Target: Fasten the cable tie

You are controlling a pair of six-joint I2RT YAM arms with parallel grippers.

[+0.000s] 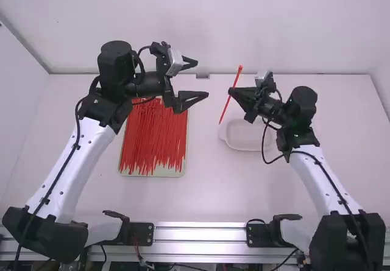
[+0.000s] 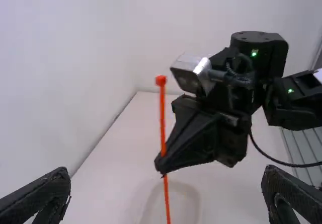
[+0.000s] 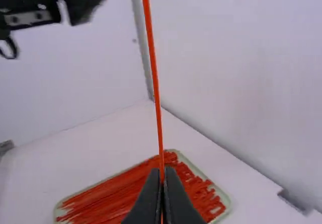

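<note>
Above white counter, pinching red cable tie mid-length in right tool and holding it upright over clear dish, with left tool spread wide near tray of spares, probably presenting it for looping, next needing tail caught and bent toward head.

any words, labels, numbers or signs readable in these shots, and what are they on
None: no text can be read in any view.
Thin red plastic cable tie, held in the right tool: plain, no print.
Flat pale tray with the heap of red cable ties: no label visible.
Black wrist housing of the right arm: green lights, no lettering to make out.
</note>
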